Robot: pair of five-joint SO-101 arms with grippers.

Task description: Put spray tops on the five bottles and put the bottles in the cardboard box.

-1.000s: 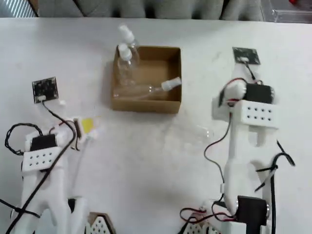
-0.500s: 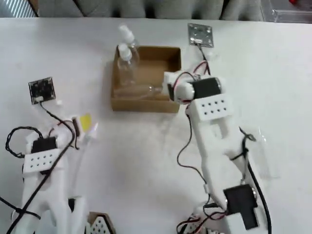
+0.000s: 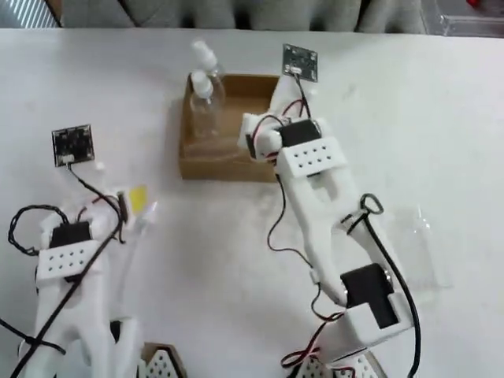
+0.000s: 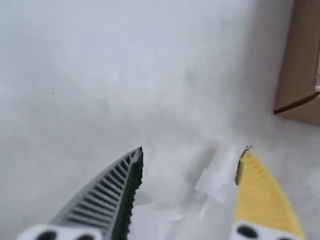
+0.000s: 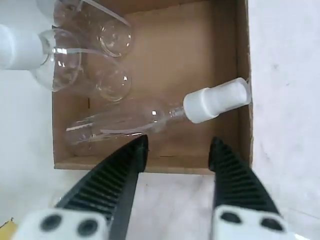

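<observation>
Risk: right pincer [image 5: 178, 142], open and empty over box [image 5: 242, 65], may knock the lying bottle [image 5: 120, 125]; left pincer [image 4: 192, 151] open too.

Bright, even light floods the white table [image 4: 100, 60] ahead of the left gripper [image 4: 192, 150], leaving only faint, soft shadows just beneath that gripper.

In the high view the right arm [image 3: 311, 157] covers the right half of the cardboard box [image 3: 197, 167] and the lying bottle [image 5: 125, 122] inside it. The upright bottles [image 5: 65, 55] are cut off by the right wrist view's edge, necks and tops mostly out of frame. Between the fingers of the left gripper [image 4: 190, 155], a pale scrap [image 4: 217, 172] is too blurred to identify, and the box runs off that view's edge.
</observation>
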